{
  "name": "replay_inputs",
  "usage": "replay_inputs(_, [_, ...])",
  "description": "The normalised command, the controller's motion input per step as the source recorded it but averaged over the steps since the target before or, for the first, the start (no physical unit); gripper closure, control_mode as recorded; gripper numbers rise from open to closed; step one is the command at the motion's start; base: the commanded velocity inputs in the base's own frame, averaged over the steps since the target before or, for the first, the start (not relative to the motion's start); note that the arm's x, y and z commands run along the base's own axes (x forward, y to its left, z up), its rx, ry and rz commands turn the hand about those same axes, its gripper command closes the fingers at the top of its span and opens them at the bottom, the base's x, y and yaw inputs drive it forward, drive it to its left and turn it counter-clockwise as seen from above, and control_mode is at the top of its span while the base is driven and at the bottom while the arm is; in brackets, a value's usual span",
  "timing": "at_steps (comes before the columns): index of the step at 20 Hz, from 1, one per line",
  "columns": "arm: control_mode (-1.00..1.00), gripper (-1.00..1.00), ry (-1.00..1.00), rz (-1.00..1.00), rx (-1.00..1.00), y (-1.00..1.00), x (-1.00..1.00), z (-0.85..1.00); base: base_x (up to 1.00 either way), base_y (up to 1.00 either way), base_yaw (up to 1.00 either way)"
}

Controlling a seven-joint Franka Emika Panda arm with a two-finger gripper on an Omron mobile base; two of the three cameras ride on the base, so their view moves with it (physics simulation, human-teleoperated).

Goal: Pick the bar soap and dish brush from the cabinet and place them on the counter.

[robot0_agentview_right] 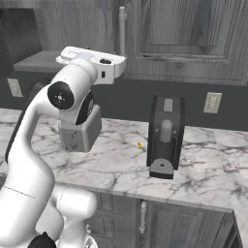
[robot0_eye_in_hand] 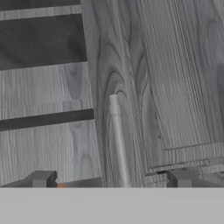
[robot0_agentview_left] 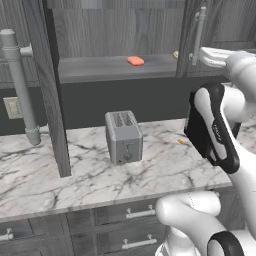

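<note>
The bar soap (robot0_agentview_left: pixel 135 61), a small orange-red bar, lies on the grey shelf of the open cabinet (robot0_agentview_left: pixel 100 67); a sliver of it (robot0_eye_in_hand: pixel 61 187) shows by my left fingertip. My gripper (robot0_eye_in_hand: pixel 111 178) is open and holds nothing. It is up at shelf height, facing the closed right cabinet door and its silver bar handle (robot0_eye_in_hand: pixel 118 140). The white hand (robot0_agentview_left: pixel 212 55) sits just right of that handle (robot0_agentview_left: pixel 199 35). A small tan bit (robot0_agentview_left: pixel 176 54) peeks out at the door's edge, too small to identify. The dish brush is hidden. The marble counter (robot0_agentview_left: pixel 75 175) lies below.
A silver toaster (robot0_agentview_left: pixel 123 136) stands mid-counter, and a black coffee machine (robot0_agentview_right: pixel 166 135) stands to its right. A tiny yellow speck (robot0_agentview_left: pixel 180 141) lies between them. The left cabinet door (robot0_agentview_left: pixel 50 90) hangs open over the counter. A grey bar handle runs down that door.
</note>
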Motion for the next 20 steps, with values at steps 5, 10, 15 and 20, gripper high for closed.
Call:
replay_inputs(5, [-1.0, -1.0, 0.0, 0.0, 0.0, 0.0, 0.38, -0.05, 0.0, 0.0, 0.0])
replay_inputs(10, [-1.0, -1.0, 0.0, 0.0, 0.0, 0.0, 0.39, -0.06, 0.0, 0.0, 0.0])
replay_inputs(15, [-1.0, -1.0, 0.0, 0.0, 0.0, -0.03, 0.35, -0.04, 0.0, 0.0, 0.0])
replay_inputs(20, [-1.0, -1.0, 0.0, 0.0, 0.0, -0.12, 0.36, -0.02, 0.0, 0.0, 0.0])
